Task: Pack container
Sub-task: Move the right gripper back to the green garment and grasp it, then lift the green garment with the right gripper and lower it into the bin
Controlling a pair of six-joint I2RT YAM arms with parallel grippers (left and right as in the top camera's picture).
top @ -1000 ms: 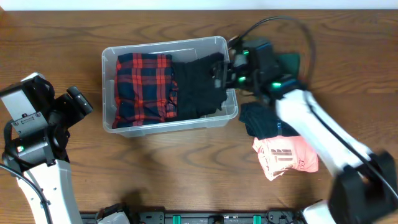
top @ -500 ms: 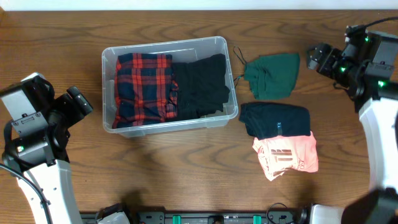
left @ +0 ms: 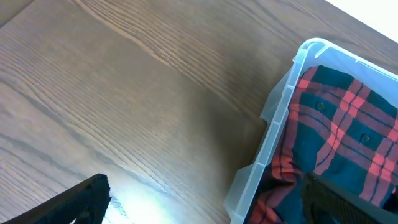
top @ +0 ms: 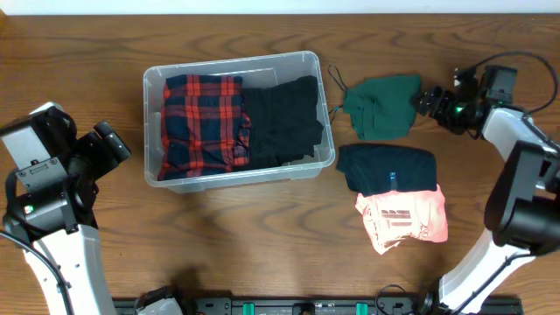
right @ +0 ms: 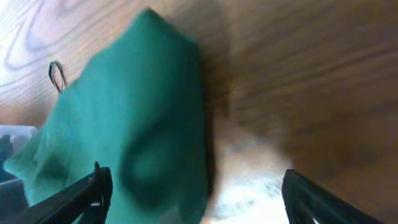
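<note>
The right tool (top: pixel 430 101) sits low at the far right of the table (top: pixel 262 245). Its fingers are spread wide apart and hold nothing. In its wrist view the two tips frame the right-hand edge of a folded green garment (top: pixel 381 106). That view is blurred, so I cannot tell whether the tool touches the cloth or is only just beside it. The left tool (top: pixel 112 149) hovers off to the left of the container (top: pixel 234 61), also spread open and empty.

The container stands left of centre on the table. A folded red-and-navy plaid shirt (top: pixel 203 122) fills its left half and a black garment (top: pixel 282 118) its right half. The green garment lies just right of the container. In front of it is a navy garment (top: pixel 387 168), and a pink garment (top: pixel 402 219) touches the navy one's near edge.

Two pieces are in and three are out, so packing looks under halfway, and the step in hand seems to be taking up the green garment. The next move calls for settling over that edge and pinching through enough layers that the fold lifts as one. The tool then carries it left over the rim and lays it on the clothes already inside. The thin cord loop (top: pixel 335 77) at the garment's far-left corner could catch on the container wall.
</note>
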